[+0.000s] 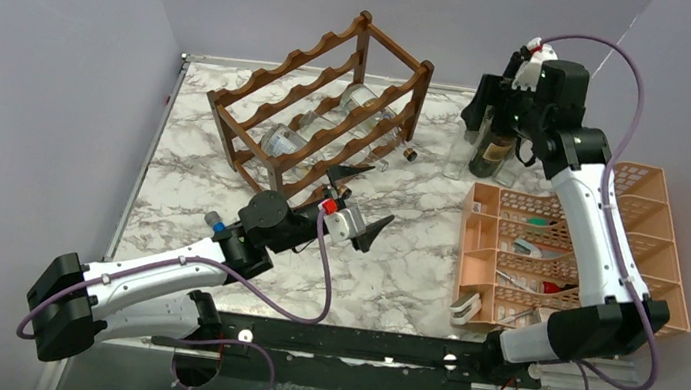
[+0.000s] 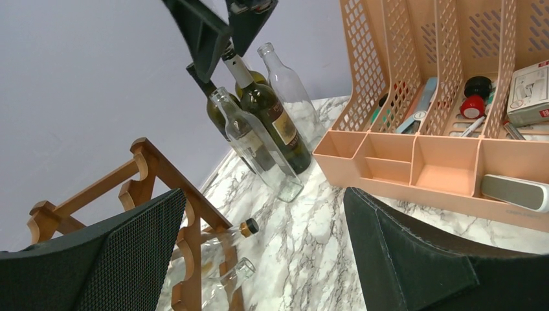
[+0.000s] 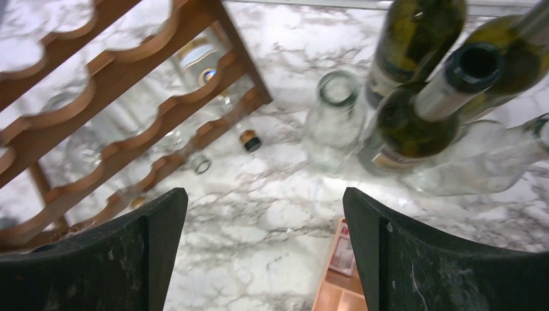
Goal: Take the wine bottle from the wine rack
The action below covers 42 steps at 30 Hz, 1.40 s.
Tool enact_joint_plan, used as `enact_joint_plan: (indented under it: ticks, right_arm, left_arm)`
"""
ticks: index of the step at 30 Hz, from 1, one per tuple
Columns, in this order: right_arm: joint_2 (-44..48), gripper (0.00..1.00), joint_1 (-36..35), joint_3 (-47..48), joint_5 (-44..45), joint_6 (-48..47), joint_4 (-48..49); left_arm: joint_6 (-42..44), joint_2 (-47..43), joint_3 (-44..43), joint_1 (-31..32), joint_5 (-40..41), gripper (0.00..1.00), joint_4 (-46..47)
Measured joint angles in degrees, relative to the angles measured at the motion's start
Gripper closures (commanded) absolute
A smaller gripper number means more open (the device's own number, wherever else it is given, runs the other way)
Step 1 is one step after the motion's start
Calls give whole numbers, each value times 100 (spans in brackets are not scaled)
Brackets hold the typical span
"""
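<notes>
Open tabletop (image 1: 414, 255) btwn wine rack (image 1: 370, 103) & orange tray (image 1: 645, 184); upright bottles (image 1: 491, 152) block far right.

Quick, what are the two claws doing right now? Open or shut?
Left claw: open, holding nothing.
Right claw: open, holding nothing.

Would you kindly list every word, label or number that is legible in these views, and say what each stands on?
No text can be read in any view.
Label on the dark green glass wine bottle: too blurred.
Faint print on the pale grey rounded case in the orange plastic tray organiser: too small.
Print on the white cardboard box in that organiser: too blurred.
</notes>
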State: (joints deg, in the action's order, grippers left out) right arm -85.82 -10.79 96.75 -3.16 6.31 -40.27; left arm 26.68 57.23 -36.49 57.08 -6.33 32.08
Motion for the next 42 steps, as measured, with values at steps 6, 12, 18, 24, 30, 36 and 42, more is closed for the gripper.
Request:
enact_joint_plan:
  ticks: [6,12,18,24,30,36,42]
  right_arm:
    - [968,0,-33,-1147,-1158,234,557]
    - [1248,0,-461,-2013,-1652,378,1014]
    - [1150,0,-1268,-2872,-1764,424,1440]
    - [350,0,-1965,-3615,-1871,719,2435]
    - [-721,0,-2468,-3755,-1921,990,3314]
    - [-1329,0,-2575,-3783,-1926,1320,4415]
    - [-1825,9,-2562,-3781,-1897,1554,5152]
  left_arm:
    - [2,-7,0,4,234,2,0]
    - [57,-129,87,4,811,1,109]
    - [184,-256,192,4,1331,2,267]
    - [282,-258,216,4,1801,2,402]
    - [304,-258,223,4,1950,2,433]
    - [319,-258,223,4,1963,2,433]
    - [341,-258,223,4,1965,2,435]
